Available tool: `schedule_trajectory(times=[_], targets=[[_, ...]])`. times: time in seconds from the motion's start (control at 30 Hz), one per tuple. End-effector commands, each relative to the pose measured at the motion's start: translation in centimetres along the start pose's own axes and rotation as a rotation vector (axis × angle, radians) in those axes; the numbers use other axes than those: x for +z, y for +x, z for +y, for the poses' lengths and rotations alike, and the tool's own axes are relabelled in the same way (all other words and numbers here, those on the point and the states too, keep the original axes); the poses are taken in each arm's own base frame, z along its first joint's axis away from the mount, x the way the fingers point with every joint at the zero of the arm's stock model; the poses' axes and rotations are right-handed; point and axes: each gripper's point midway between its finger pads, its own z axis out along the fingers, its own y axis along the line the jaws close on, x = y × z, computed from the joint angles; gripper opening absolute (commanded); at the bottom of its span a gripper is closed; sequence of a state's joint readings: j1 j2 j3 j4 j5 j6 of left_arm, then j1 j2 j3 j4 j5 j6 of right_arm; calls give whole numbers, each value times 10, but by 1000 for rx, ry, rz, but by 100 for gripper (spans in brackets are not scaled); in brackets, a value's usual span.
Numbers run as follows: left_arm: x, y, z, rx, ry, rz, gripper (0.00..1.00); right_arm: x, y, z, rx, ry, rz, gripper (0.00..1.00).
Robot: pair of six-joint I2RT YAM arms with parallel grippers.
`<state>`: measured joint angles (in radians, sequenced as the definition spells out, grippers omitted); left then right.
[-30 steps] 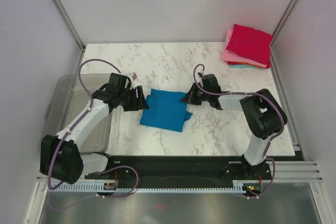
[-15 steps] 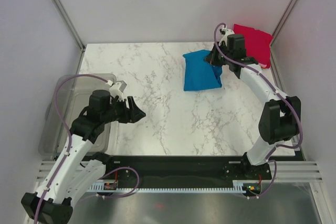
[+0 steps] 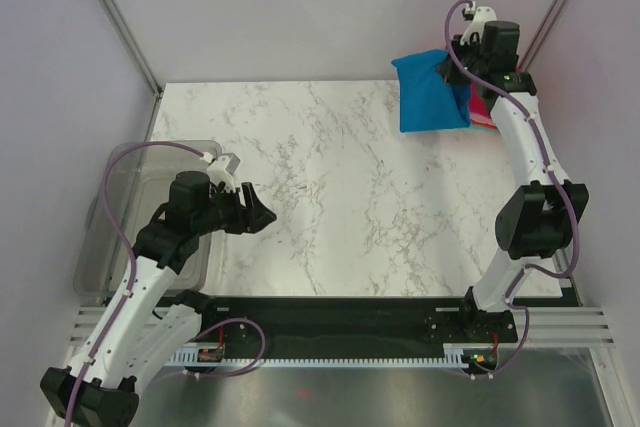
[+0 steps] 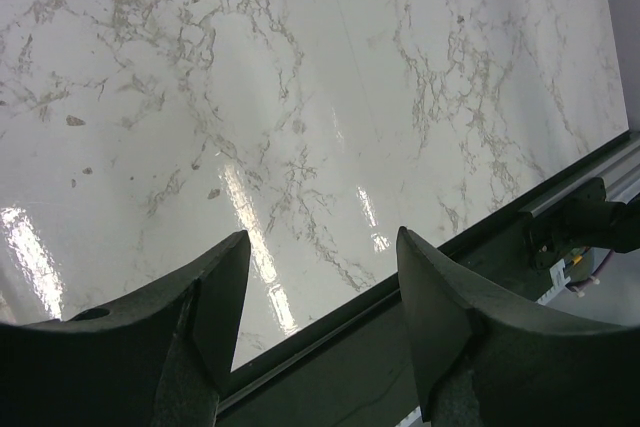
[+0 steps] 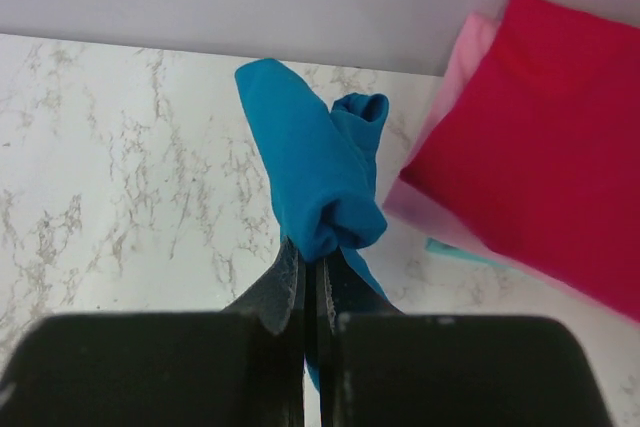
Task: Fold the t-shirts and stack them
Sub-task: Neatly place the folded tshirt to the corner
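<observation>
My right gripper (image 3: 468, 72) is shut on the folded bright blue t-shirt (image 3: 430, 92) and holds it in the air at the far right corner, just left of the stack. In the right wrist view the blue t-shirt (image 5: 315, 172) hangs bunched from my right gripper (image 5: 315, 265). The stack lies beside it: a crimson red t-shirt (image 5: 540, 147) on top, a pink one (image 5: 455, 222) under it, a teal edge (image 5: 450, 250) at the bottom. In the top view the stack (image 3: 482, 107) is mostly hidden behind the arm. My left gripper (image 3: 262, 217) is open and empty over the table's near left; it also shows in the left wrist view (image 4: 322, 262).
A clear grey plastic bin (image 3: 115, 217) stands at the left edge beside the left arm. The marble table (image 3: 340, 177) is enclosed by grey walls with metal posts. A black rail (image 4: 560, 217) runs along the near edge.
My right gripper has lifted the blue t-shirt from the table's middle and carried it to the far right, up beside the stack. The left gripper was already open and has hardly moved at the near left.
</observation>
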<state>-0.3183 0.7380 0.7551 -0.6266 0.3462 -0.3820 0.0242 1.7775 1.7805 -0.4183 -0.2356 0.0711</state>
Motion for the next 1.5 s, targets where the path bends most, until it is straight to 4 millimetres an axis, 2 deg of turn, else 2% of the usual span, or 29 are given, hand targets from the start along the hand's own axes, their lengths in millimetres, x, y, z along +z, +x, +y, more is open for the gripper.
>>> schedule_trajectory(times=[0.0,0.03,0.1,0.17,0.2,0.27,0.4,0.53,0.7,0.83,0.87,0.93,1.0,1.03,1.07,1.1,1.13,1.2,1.23,1.3,1.33,1.37,1.4,1.43,1.47], targets=[[0,-6,-3,6,12,-23,68,-11,-55,-3,-73,-22,-113,0],[0,-6,-3,6,13,-23,68,-8,-55,-16,-63,-6,-108,0],[1,-5,-2,5,7,-22,68,-12,-72,-19,-74,-7,-136,0],[2,-6,0,2,-5,-26,68,-8,-74,-22,-74,-12,-125,0],[2,-6,0,2,-5,-26,68,-13,-88,-21,-83,-11,-156,0],[3,-5,1,0,-5,-18,68,-12,-91,-26,-78,1,-150,0],[4,-5,0,1,-1,-13,68,-22,-114,-29,-93,2,-205,0],[5,-4,1,-1,-1,-7,68,-23,-122,-38,-93,2,-224,0],[6,-3,2,-4,-5,-2,68,-20,-126,-60,-61,0,-236,0],[7,-2,2,-4,-3,2,67,-7,-118,-76,-51,-16,-223,0],[7,-2,2,-5,-4,3,68,-5,-118,-85,-45,-7,-230,0],[8,-1,2,-7,-4,9,67,12,-103,-100,-15,-18,-204,0],[8,-1,2,-7,-5,10,67,23,-92,-123,16,-1,-196,0],[9,0,3,-9,-7,14,67,39,-76,-138,35,6,-170,0],[9,0,4,-11,-9,15,67,44,-70,-151,46,15,-165,0],[9,0,4,-11,-9,15,67,48,-71,-159,51,22,-174,0],[10,0,4,-11,-10,15,67,66,-51,-174,76,29,-143,0],[11,1,5,-13,-13,21,67,71,-50,-195,94,51,-162,0],[11,1,5,-14,-13,23,67,82,-37,-205,115,58,-150,0],[12,1,5,-15,-13,26,67,86,-36,-225,128,77,-188,0],[12,1,5,-15,-13,26,67,93,-28,-233,152,83,-191,0],[11,1,5,-15,-12,25,67,94,-31,-243,147,93,-218,0],[12,1,5,-15,-16,25,67,101,-21,-253,161,117,-214,0],[12,2,6,-16,-18,27,67,103,-19,-260,165,133,-221,0],[13,1,6,-16,-18,27,67,104,-18,-269,164,151,-236,4]])
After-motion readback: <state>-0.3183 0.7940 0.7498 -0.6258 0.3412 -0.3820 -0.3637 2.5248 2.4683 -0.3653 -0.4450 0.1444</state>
